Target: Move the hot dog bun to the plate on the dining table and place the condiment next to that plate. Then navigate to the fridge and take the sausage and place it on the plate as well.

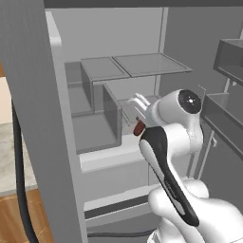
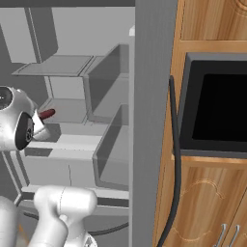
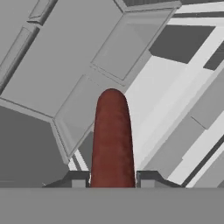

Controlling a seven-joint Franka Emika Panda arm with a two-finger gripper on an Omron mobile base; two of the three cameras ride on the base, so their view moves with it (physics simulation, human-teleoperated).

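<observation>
1. Gripping the sausage (image 3: 112,140): the gripper (image 3: 112,178) has its two dark fingertips (image 3: 78,178) pressed on either side of it, jaws narrow and closed on its lower end.
2. In the hand view the sausage is dark red-brown and smooth, and it sticks straight out past the fingertips with its rounded free end away from the camera.
3. From the left base view a short red-brown stub of the sausage (image 1: 138,128) shows just beside the white wrist, in front of the fridge (image 1: 38,118) interior, above the pale lower ledge.
4. From the right base view the sausage (image 2: 47,114) pokes out to the right of the hand, level with the middle shelf; I cannot tell whether it touches the shelf.
5. The fridge stands open: grey shelves, translucent grey drawer boxes (image 1: 102,114) left of the hand, door bins (image 1: 223,111) at the right of the left base view.
6. The arm reaches into the fridge cavity from below, elbow low, wrist up.
7. Right of the fridge wall: wooden cabinetry with a black built-in oven (image 2: 217,101) and a long dark curved door handle along the edge.
</observation>
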